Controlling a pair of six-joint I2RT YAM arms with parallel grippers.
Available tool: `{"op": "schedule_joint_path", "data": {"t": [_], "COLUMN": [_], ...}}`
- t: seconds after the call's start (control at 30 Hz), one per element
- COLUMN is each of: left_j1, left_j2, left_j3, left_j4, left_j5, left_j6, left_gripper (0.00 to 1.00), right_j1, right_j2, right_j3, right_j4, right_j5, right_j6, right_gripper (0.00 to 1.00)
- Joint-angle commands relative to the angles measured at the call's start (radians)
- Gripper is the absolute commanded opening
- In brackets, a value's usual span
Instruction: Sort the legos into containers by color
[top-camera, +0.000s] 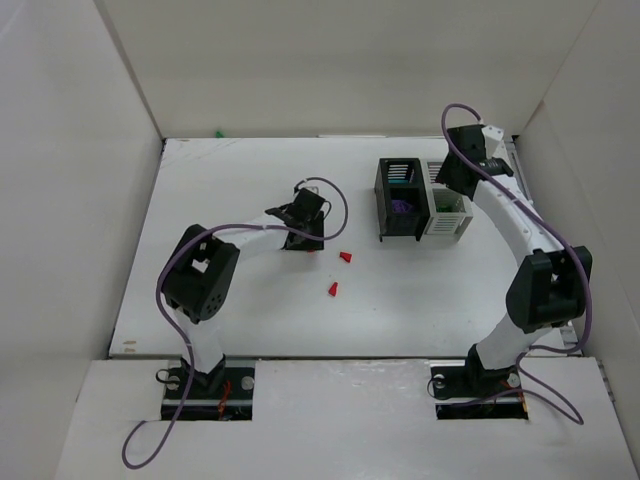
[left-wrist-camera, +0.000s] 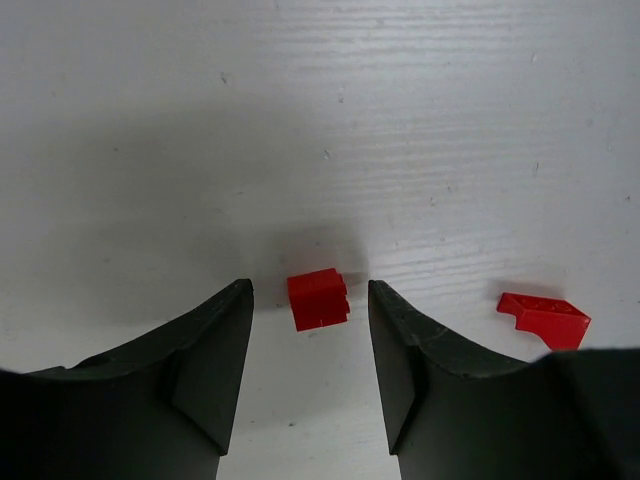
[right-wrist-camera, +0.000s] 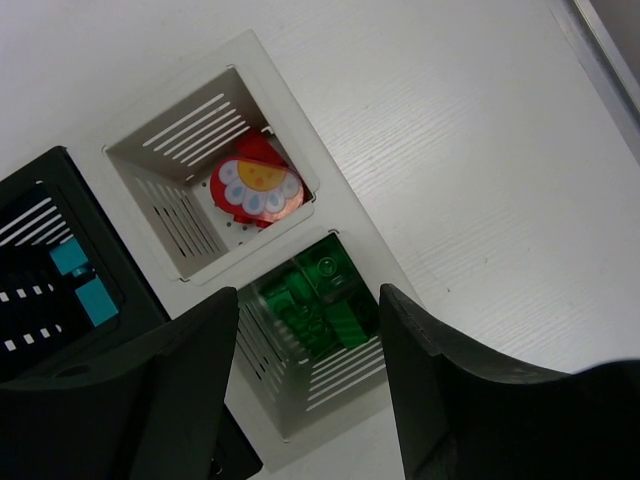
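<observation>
Both claws stand spread: the left gripper (left-wrist-camera: 308, 290) around a red brick (left-wrist-camera: 318, 299), the right gripper (right-wrist-camera: 308, 298) over the white container (right-wrist-camera: 175, 225).

From above, two loose red legos (top-camera: 345, 257) lie left of the black container (top-camera: 382, 200), purple legos (top-camera: 400, 208) inside it; the straddled brick is hidden there. The left wrist alone shows it on the table (left-wrist-camera: 320, 120), touching neither finger. The right wrist shows green legos (right-wrist-camera: 320, 295) and a red flower-printed piece (right-wrist-camera: 255, 187) in white cells beside the black container.

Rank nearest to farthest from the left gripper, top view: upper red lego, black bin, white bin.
1. The upper red lego, just right of the left gripper.
2. The black bin, farther right.
3. The white bin, rightmost.
</observation>
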Motion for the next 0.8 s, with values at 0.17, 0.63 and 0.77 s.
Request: {"op": "schedule_joint_path", "data": {"t": [0.17, 0.63, 0.77], "left_j1": [-0.026, -0.044, -0.044], "left_j2": [0.028, 0.0, -0.047], "left_j3": [0.045, 0.088, 0.147], "left_j4": [-0.046, -0.066, -0.057], "left_j5": [-0.056, -0.081, -0.081], "left_j6": [-0.028, -0.047, -0.024], "left_gripper": [0.39, 0.09, 0.06], "right_j1": [-0.012, -0.022, -0.022], "right_j2": [-0.039, -0.246, -0.374], "right_j3": [-0.032, -0.18, -0.246], "right_j4": [0.042, 0.051, 0.061], "right_j5": [0.001, 0.009, 0.009], "right_j6": [0.011, 0.076, 0.098], "right_gripper": [0.64, 0.64, 0.65]}}
